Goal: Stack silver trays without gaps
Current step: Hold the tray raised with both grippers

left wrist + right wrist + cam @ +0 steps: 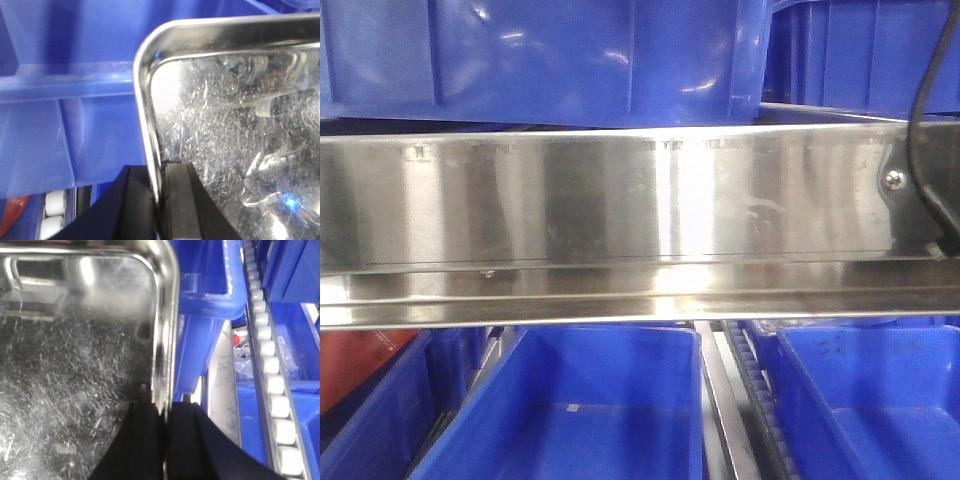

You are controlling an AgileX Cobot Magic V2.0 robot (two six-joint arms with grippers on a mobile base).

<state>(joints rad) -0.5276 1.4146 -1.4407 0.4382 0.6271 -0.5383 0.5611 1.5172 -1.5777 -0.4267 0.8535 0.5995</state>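
Pinching opposite side rims, the left gripper and right gripper are each clamped onto the silver tray, which hangs over the blue bins beside a roller track. The tray looks like thin, stiff steel, probably light but slick, so the flat rim is the sensible hold. Its hollow faces the wrist cameras and the gripped rims run away from the wrists; its long axis cannot be told.

Steel shelf rail spans the front view, glare band mid-span, 1 screw at right, black cable over it. Blue bins above and below. White roller track between bins. Red item lower left, possibly a bag.
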